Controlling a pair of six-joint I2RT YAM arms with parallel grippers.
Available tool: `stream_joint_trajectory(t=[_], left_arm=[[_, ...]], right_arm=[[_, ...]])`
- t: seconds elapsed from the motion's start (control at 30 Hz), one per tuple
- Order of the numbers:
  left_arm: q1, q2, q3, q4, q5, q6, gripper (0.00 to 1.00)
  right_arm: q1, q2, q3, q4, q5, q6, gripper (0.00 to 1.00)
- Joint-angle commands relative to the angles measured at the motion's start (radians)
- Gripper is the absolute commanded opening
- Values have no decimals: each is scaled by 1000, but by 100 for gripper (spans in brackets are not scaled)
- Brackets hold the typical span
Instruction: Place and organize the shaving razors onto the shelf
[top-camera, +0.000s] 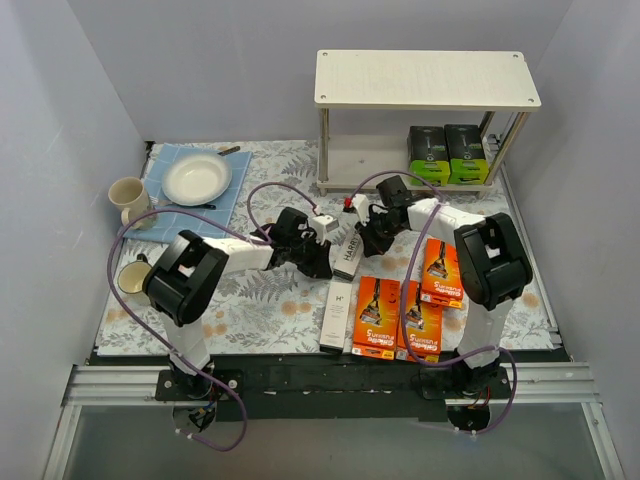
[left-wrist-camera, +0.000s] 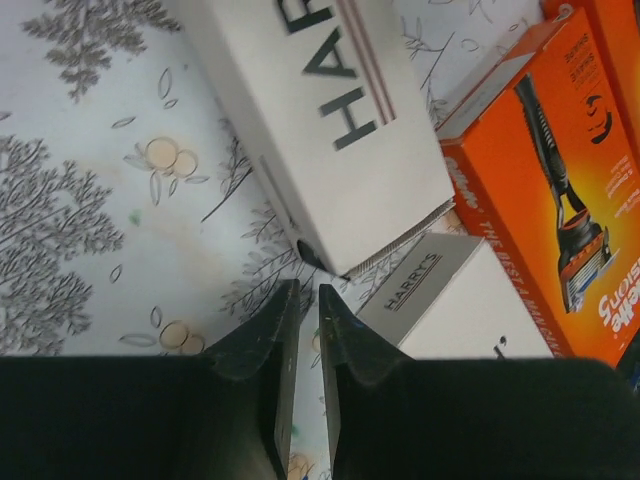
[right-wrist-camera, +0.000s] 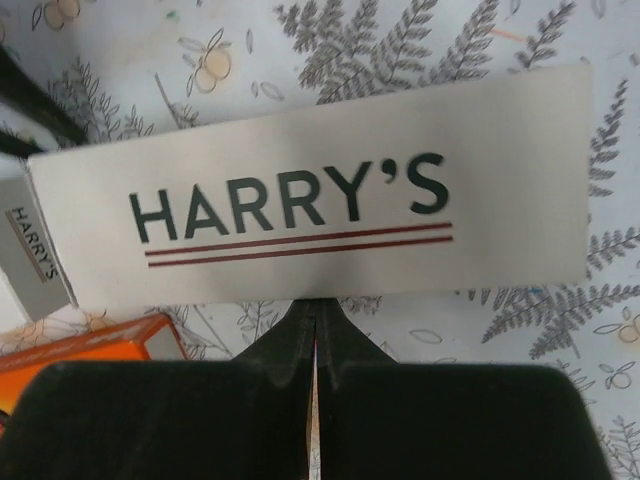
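A white Harry's box (top-camera: 348, 258) is laid flat on the table (top-camera: 250, 300), between both hands and near the shelf (top-camera: 425, 78). The left hand (left-wrist-camera: 308, 292) is nearly closed on nothing at the box's corner. The right hand (right-wrist-camera: 315, 305) is closed, empty, at its long edge. Black-and-green boxes (top-camera: 447, 153) are stood on the lower board. Orange boxes (top-camera: 377, 315) and a white Harry's box (top-camera: 336, 315) are left nearer.

Dishes spotted over on the left

A white plate (top-camera: 197, 178) is set on a blue mat (top-camera: 160, 160); a cream mug (top-camera: 128, 195) is parked beside it, another mug (top-camera: 130, 275) nearer, on the fern-print tablecloth (top-camera: 260, 305).
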Motion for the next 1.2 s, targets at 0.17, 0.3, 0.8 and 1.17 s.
stream_joint_trajectory(t=[0.17,0.3,0.8,1.17], left_arm=[[-53,54,158,17,-17,-61,16],[-53,-1,157,-57,-60,-65,17],[-53,-142,108,-106,-230,-225,64],[-55,-119,148,-95,-310,-246,83]], right_arm=[[-5,61,104,53,6,69,1],[-19,19,70,62,38,103,1],[-3,-166,-100,117,104,262,30],[61,-71,-48,145,124,262,19]])
